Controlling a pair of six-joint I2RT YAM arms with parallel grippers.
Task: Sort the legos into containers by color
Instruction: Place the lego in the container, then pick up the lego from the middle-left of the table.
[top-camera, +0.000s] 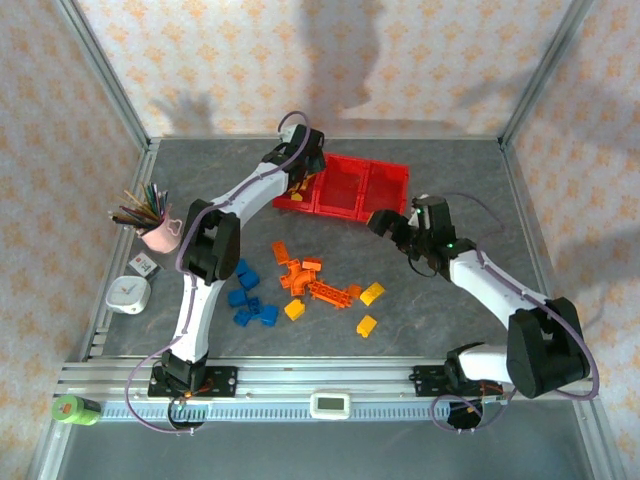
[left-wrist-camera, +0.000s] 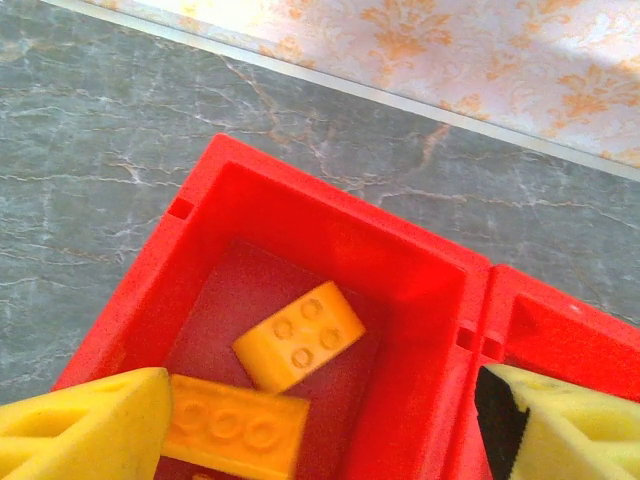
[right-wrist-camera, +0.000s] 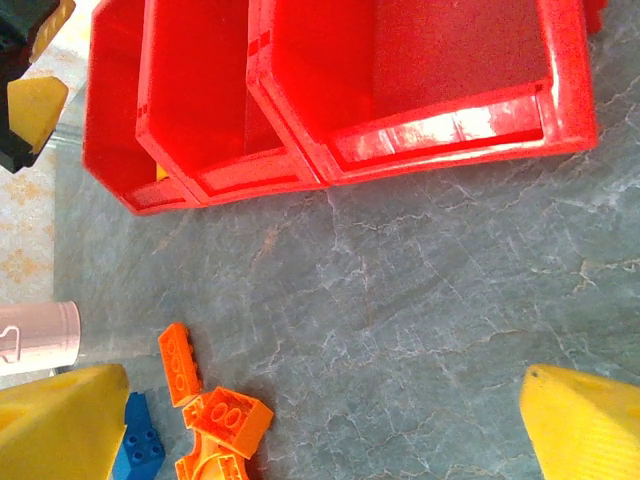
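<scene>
Nearest me runs the ribbed aluminium rail (top-camera: 300, 378). A small white display unit (top-camera: 330, 403) is clipped in front of it, and a green bottle (top-camera: 75, 408) sits at its left end.

Beyond that, the loose legos lie on the grey, marble-veined tabletop (top-camera: 450, 180) in three colours. Blocky blue bricks (top-camera: 248, 295) are on the left. Orange bricks (top-camera: 310, 280) are in the middle: flat studded plates and a curved piece, several touching. Of three chunky yellow bricks (top-camera: 372, 293), two are on the right and one is in front of the orange ones, each apart from the others.

At the left edge stand a white square clock (top-camera: 128, 293) and a pink cup (top-camera: 160, 235) bristling with coloured pencils (top-camera: 140, 205).

My right gripper (right-wrist-camera: 320, 430) hangs over bare tabletop just short of the bins. Its wedge-shaped yellow foam pads (right-wrist-camera: 585, 430) are spread wide with nothing between them.

Farther back sit the red bins (top-camera: 350, 185), three glossy, open-topped plastic rectangles joined in a row. My left gripper (left-wrist-camera: 320, 440) hovers over the leftmost one, fingers well apart and holding nothing.

On that bin's floor lie two more yellow pieces. A short studded block (left-wrist-camera: 300, 335) lies askew, and a longer studded brick (left-wrist-camera: 235, 425) is partly hidden behind the left pad. In the right wrist view the other two compartments show smooth red floors.
</scene>
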